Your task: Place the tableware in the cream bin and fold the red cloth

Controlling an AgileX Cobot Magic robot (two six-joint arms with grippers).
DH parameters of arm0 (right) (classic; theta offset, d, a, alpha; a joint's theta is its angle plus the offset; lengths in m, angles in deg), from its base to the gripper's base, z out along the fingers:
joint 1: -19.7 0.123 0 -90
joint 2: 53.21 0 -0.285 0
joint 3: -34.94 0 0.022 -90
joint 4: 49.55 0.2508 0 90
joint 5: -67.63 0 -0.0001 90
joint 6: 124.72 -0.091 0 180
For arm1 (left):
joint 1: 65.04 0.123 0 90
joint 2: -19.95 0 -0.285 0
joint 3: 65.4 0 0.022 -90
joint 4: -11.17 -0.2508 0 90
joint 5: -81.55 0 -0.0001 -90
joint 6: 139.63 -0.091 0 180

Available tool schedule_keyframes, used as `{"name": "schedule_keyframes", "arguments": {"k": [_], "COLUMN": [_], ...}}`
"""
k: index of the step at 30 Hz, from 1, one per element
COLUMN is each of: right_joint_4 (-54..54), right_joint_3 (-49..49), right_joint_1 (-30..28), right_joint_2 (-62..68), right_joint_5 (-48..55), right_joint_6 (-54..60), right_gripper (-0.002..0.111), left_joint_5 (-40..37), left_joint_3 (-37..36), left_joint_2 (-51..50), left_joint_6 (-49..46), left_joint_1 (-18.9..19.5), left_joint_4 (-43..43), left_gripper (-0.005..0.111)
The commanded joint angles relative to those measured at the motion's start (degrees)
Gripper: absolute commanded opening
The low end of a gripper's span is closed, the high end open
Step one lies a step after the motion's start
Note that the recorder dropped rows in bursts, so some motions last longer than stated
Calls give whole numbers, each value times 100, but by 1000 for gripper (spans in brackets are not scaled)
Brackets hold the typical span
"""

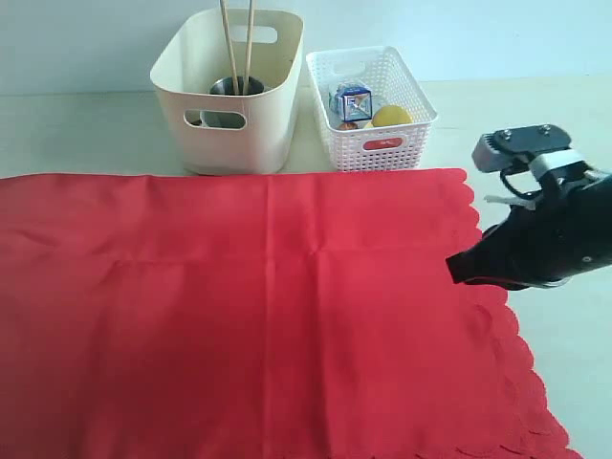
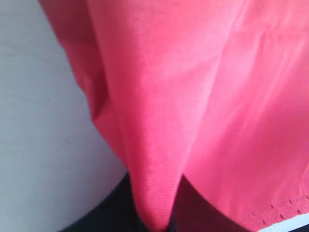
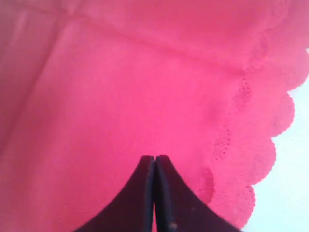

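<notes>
Across the lower exterior frame, the red cloth (image 1: pixel 268 306) lies spread on the pale desk (image 1: pixel 86 134), a matte woven fabric with faint creases and a scalloped right edge. At upper centre the smooth, round-cornered cream bin (image 1: pixel 263 134) holds the steel cup (image 1: pixel 229 88) and the upright wooden chopsticks (image 1: pixel 229 38), just beside a white lattice basket (image 1: pixel 382 143). Out of the exterior frame, the left jaws are clamped on a raised ridge of cloth. At the scallops the right jaws are pressed together (fabric pinched or not, I cannot tell).

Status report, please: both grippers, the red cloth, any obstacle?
Left gripper shut, pinching large plain red cloth. Right gripper shut, tips near scalloped edge, grip unclear. Cloth mostly flat, unfolded. Nothing lying on it.
</notes>
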Motion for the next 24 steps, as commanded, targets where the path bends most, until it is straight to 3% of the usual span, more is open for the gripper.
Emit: {"name": "schedule_keyframes", "arguments": {"k": [1, 7, 14, 24], "right_joint_4": [-519, -651, -770, -744], "right_joint_3": [-306, -652, -722, -722], "right_joint_1": [227, 444, 488, 488], "right_joint_2": [599, 1310, 1941, 2113], "right_joint_5": [-283, -306, -429, -441], "right_joint_6": [-642, -750, -911, -961], "right_gripper": [0, 0, 0, 0], "left_joint_5": [-81, -196, -549, -803], "left_joint_3": [42, 42, 262, 1364], "left_joint_2": [389, 653, 727, 714], "left_joint_6": [180, 207, 222, 720], "left_joint_1": [-5, -189, -677, -1929], "left_joint_4": [-73, -73, -56, 66], "left_gripper": [0, 0, 0, 0]}}
